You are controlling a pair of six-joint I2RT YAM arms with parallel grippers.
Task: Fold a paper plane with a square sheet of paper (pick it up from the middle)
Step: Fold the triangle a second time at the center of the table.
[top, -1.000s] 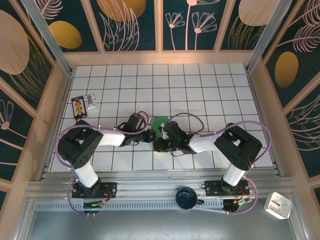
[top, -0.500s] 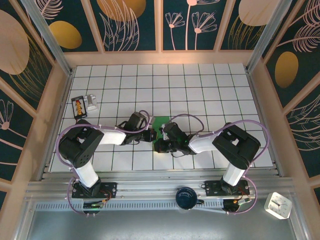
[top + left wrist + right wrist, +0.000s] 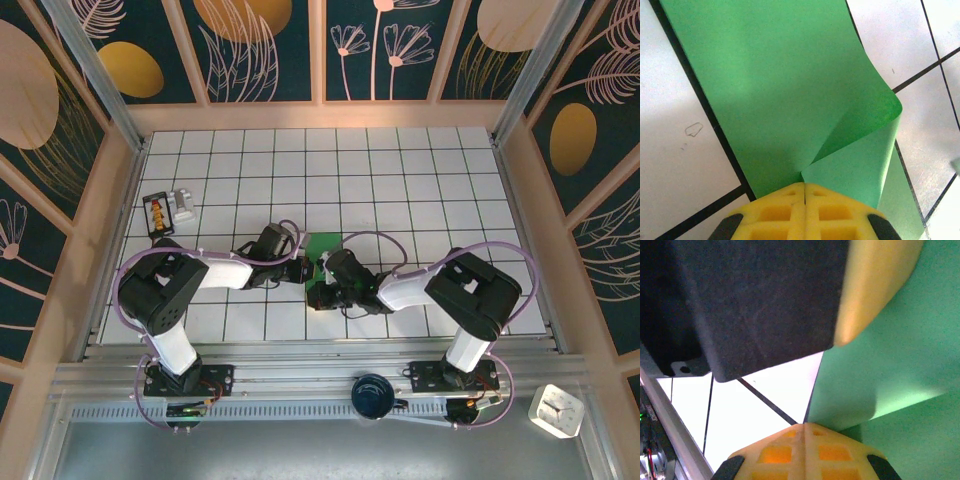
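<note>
Clenched, the left hand and right hand pinch the thin green square paper sheet — flap curling at three o'clock.

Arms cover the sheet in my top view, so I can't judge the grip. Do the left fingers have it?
Observer: Yes, the left fingers are shut on the sheet, pinching it where a crease starts.
Operator: Is it lying flat?
Observer: No. One flap stands up and curls over beside the pinch.
Operator: And the right side?
Observer: The right fingers are shut on the sheet's edge, where two green layers overlap.
</note>
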